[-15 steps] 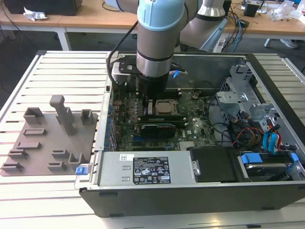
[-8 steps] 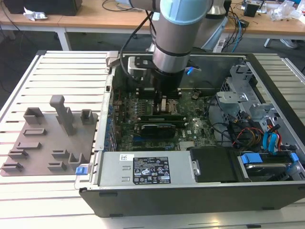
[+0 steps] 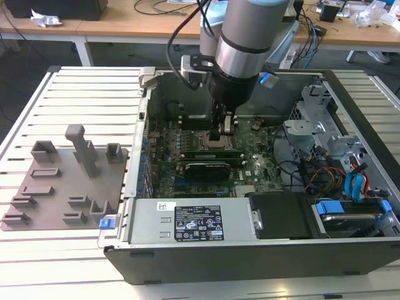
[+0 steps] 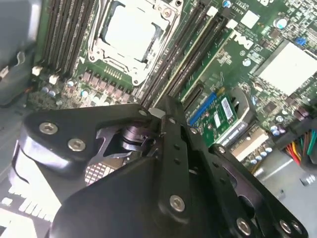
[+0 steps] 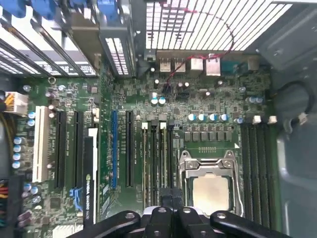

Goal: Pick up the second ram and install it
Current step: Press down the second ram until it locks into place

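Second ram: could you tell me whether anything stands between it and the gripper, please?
Nothing visible does. In the second wrist view the gripper sits right at the end of the second ram, beside the CPU socket.

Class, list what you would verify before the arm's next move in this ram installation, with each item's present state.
1. Gripper over the memory slots beside the CPU socket: ok.
2. Gripper holding a ram: no.
3. Green stick under the gripper fully seated: cannot tell.
4. Black card apart from the gripper: ok.
5. Case side open: ok.
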`<control>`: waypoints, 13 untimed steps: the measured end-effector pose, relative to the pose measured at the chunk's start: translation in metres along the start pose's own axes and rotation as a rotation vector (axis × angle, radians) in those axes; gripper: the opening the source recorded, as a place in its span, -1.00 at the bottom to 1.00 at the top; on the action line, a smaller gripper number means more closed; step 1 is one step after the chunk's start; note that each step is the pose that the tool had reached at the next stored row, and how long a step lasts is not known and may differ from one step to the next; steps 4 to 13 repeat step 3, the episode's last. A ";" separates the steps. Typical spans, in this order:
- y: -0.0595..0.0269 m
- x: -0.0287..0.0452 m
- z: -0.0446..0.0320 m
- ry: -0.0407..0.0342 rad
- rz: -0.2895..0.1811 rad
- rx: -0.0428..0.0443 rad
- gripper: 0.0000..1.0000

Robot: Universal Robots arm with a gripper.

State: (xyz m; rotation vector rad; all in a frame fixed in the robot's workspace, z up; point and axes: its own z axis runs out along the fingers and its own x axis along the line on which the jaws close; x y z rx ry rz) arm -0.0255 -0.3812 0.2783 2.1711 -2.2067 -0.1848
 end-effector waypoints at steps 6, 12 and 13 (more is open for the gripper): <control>0.0002 -0.0001 -0.0014 -0.0002 0.000 0.0000 -0.80; 0.0002 -0.0001 -0.0014 -0.0002 0.000 0.0000 -0.80; 0.0002 -0.0001 -0.0014 -0.0002 0.000 0.0000 -0.80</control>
